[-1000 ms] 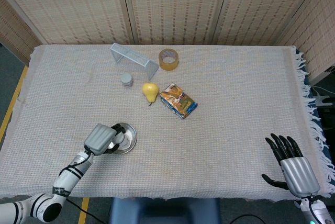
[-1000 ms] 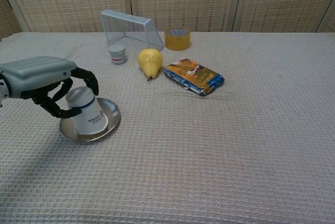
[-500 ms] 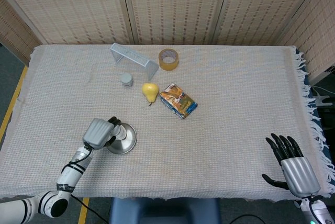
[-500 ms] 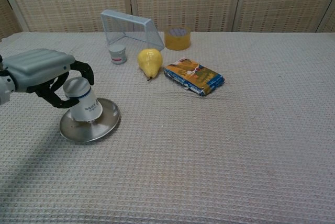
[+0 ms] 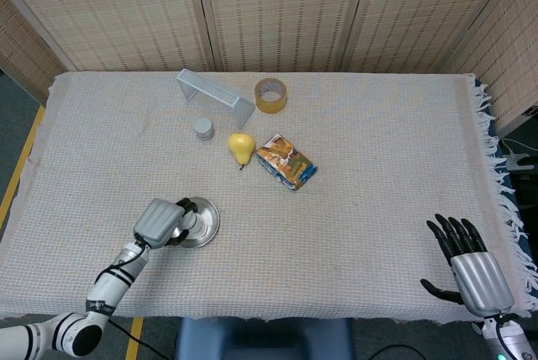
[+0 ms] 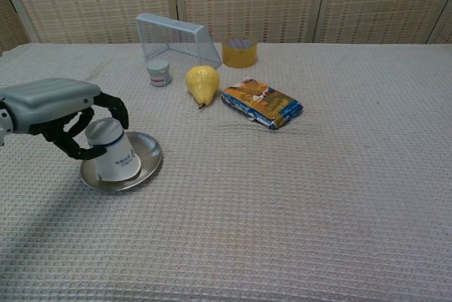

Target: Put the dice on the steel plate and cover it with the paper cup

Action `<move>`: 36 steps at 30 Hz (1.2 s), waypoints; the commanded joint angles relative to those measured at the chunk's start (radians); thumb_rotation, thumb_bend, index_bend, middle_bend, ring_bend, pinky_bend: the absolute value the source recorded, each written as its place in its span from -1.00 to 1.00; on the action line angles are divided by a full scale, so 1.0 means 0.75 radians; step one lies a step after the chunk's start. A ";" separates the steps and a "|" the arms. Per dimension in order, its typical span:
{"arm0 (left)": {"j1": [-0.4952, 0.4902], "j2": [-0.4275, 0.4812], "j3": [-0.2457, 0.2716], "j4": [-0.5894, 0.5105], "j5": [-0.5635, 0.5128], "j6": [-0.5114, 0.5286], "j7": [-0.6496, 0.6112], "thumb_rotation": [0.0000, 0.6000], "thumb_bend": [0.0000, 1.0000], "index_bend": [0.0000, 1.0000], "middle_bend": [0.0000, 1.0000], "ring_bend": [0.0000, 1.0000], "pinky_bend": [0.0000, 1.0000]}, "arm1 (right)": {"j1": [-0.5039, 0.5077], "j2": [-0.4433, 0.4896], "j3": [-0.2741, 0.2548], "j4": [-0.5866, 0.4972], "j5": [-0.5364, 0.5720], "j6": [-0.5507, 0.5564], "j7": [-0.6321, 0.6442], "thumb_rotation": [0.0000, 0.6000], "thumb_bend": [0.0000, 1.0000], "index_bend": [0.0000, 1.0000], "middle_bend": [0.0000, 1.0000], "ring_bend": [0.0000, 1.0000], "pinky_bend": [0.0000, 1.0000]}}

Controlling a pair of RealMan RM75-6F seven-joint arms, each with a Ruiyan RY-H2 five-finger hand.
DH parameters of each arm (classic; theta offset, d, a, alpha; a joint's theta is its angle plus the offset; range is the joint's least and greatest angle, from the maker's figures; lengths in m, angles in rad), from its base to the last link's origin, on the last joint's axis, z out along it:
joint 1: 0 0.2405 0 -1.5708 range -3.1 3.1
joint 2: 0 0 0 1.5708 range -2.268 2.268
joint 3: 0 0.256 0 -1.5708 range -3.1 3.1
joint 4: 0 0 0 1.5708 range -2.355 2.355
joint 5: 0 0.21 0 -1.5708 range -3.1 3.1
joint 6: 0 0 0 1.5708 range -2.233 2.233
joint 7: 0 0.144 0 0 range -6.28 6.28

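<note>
An upside-down white paper cup (image 6: 113, 152) stands on the round steel plate (image 6: 147, 158) at the table's front left, leaning slightly. My left hand (image 6: 53, 101) reaches over it from the left, its dark fingers (image 6: 116, 108) curled around the cup's upper end. In the head view the left hand (image 5: 158, 221) covers most of the cup (image 5: 190, 218) and part of the plate (image 5: 209, 224). No dice shows in either view. My right hand (image 5: 467, 266) lies at the front right edge, fingers spread and holding nothing.
Behind the plate stand a small grey pot (image 6: 159, 73), a yellow pear (image 6: 202, 83), a colourful snack packet (image 6: 263, 103), a yellow tape roll (image 6: 239, 51) and a wire rack (image 6: 178, 37). Bare woven cloth (image 6: 296, 203) covers the middle and right of the table.
Half a second ago the left hand held the cup raised and tilted over the plate; now the cup is lowered back onto the plate. The right hand has not moved.
</note>
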 commanded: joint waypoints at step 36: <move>0.002 -0.062 0.007 0.138 0.046 0.096 0.072 1.00 0.05 0.02 0.45 0.40 0.78 | -0.004 0.003 -0.001 -0.003 -0.004 0.007 0.000 0.58 -0.84 -1.00 -1.00 -1.00 -1.00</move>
